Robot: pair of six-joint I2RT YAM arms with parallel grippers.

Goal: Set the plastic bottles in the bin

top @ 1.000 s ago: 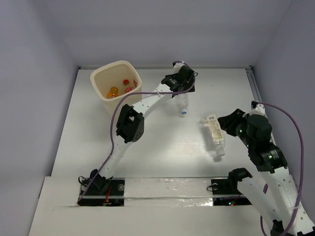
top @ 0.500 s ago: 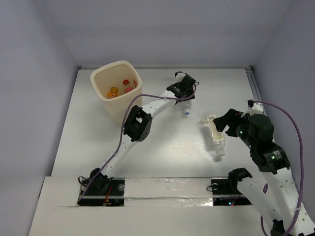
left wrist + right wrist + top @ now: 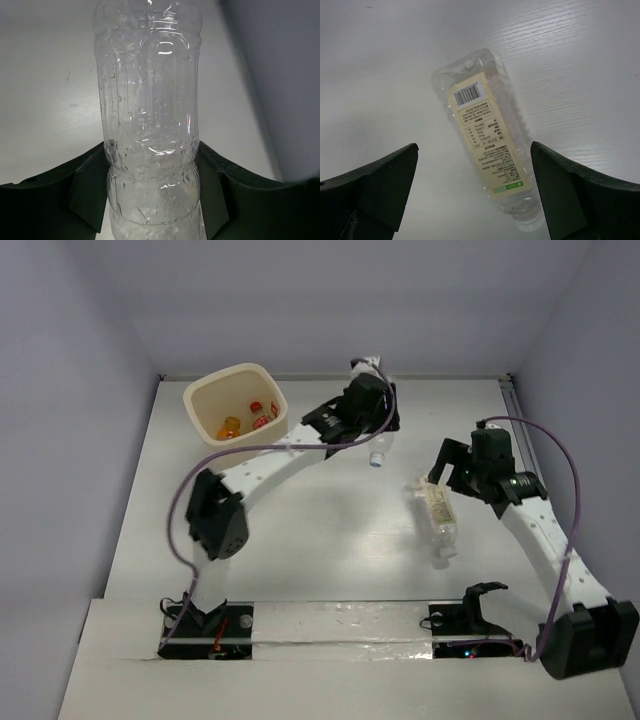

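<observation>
Bin [image 3: 238,458] stands at far left of surface [image 3: 320,550]; orange bottle [image 3: 229,427] and red-capped bottle [image 3: 262,416] lie inside. Left gripper [image 3: 374,433] is clamped on clear bottle [image 3: 376,450], right of bin and apart from it. Wrist view shows fingers [image 3: 85,195] pressed on both sides of its body. Right gripper [image 3: 443,465] is spread wide, holding nothing, just over labelled bottle [image 3: 438,515]. That bottle lies on its side on surface, cap toward near edge.

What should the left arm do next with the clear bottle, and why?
Probably swing it left over the bin: the left tool is shut on the bottle, which is right of the bin's mouth, not above it.
</observation>
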